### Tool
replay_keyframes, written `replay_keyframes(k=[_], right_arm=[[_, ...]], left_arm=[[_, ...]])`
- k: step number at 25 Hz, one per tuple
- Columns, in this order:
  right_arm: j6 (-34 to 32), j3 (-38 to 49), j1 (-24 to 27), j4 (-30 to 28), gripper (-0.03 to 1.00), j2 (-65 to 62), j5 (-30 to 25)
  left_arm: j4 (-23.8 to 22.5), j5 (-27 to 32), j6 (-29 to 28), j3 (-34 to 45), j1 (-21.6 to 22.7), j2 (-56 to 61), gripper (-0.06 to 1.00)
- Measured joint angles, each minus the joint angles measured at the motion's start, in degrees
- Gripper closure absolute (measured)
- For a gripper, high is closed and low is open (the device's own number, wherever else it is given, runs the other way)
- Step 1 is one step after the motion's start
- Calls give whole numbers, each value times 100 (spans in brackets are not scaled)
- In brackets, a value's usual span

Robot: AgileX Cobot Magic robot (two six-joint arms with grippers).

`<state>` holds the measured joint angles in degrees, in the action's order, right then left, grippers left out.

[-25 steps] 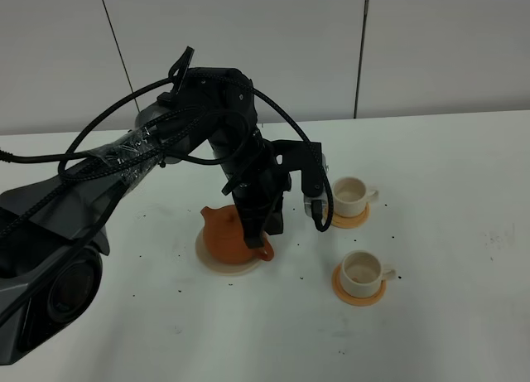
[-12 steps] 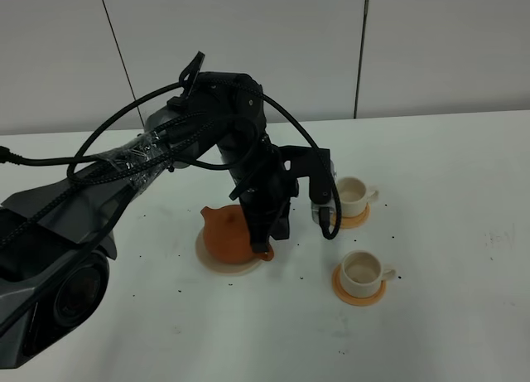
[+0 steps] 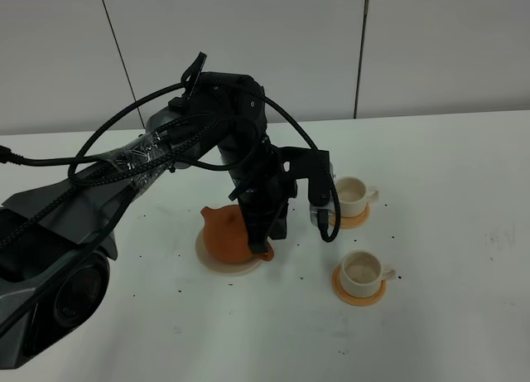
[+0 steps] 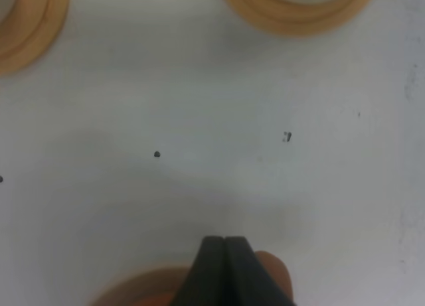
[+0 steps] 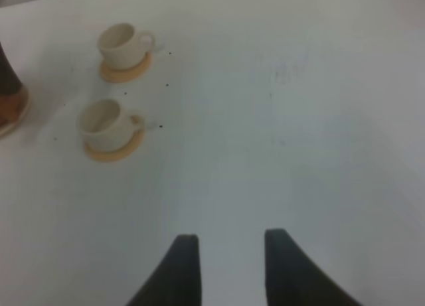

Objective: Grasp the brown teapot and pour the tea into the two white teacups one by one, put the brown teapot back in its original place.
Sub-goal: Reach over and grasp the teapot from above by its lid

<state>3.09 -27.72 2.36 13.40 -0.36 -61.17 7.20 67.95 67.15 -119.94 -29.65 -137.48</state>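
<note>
My left jaws are pressed together at the teapot's (image 3: 225, 234) handle; I cannot tell if they pinch it. The teapot sits on its trivet (image 3: 207, 259). The far cup (image 3: 351, 195) and near cup (image 3: 362, 268) look empty, so I judge lifting and tipping rightward come next. My right jaws are spread above the worktop (image 5: 319, 120).

Left arm (image 3: 141, 154): black, bound with looping cables and clear tape; it reaches from the lower left of the high view up toward the middle.
Left upper joint (image 3: 224, 92): the arm's highest point; from here the forearm drops steeply.
Left wrist (image 3: 258, 183): bent to point almost straight down.
Left tool (image 4: 224, 266): held low, its two dark fingers (image 4: 212, 273) pressed together with no gap at the tips.
Right arm: seen only through its own wrist view.
Right tool (image 5: 226, 266): two dark fingers (image 5: 180, 269) standing apart, a clear gap between them.
</note>
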Motion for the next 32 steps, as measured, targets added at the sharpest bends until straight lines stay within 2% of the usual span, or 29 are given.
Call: replay_keyframes(k=[5,32], right_arm=[[0,0,0,0,73,0,0],[-6,0,0,0,73,0,0]], left_arm=[[6,0,-4,191,0,33,92],[1,0,-131,205,-11,150,92]])
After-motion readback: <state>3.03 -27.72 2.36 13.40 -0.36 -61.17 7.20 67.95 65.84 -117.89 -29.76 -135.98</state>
